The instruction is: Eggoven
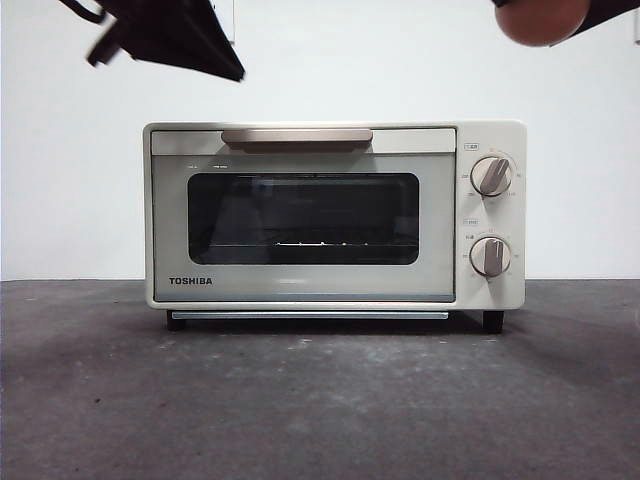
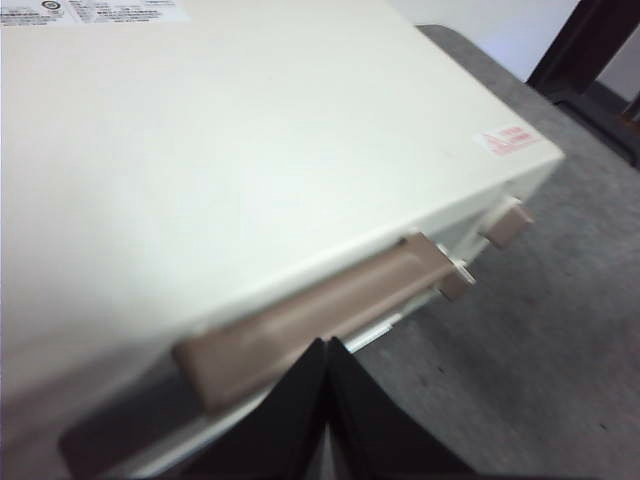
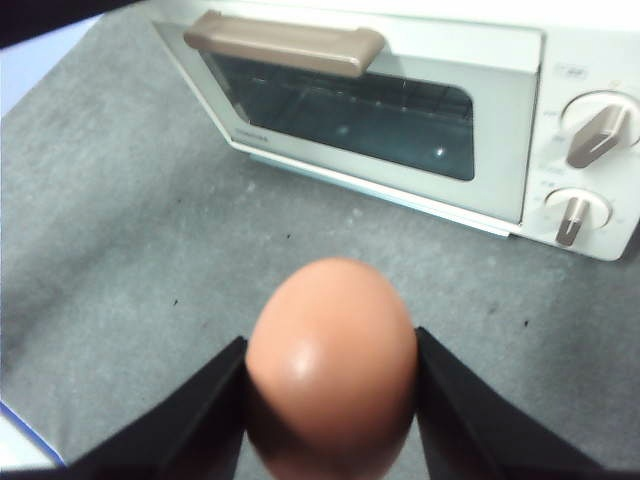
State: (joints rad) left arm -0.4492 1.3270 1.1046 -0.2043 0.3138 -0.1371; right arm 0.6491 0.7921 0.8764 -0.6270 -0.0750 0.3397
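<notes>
Only the lower curve of the egg (image 1: 541, 24) shows at the top edge of the front view, the rest cut off; the right wrist view shows it whole, clamped between the jaws of the right hand (image 3: 331, 385), high above the counter (image 1: 320, 400) in front of the toaster oven (image 1: 335, 215). The oven door is closed, and through its dark glass only a wire rack can be made out. The left hand (image 2: 328, 390) hovers over the door handle (image 2: 310, 325), jaws pressed together, holding nothing
</notes>
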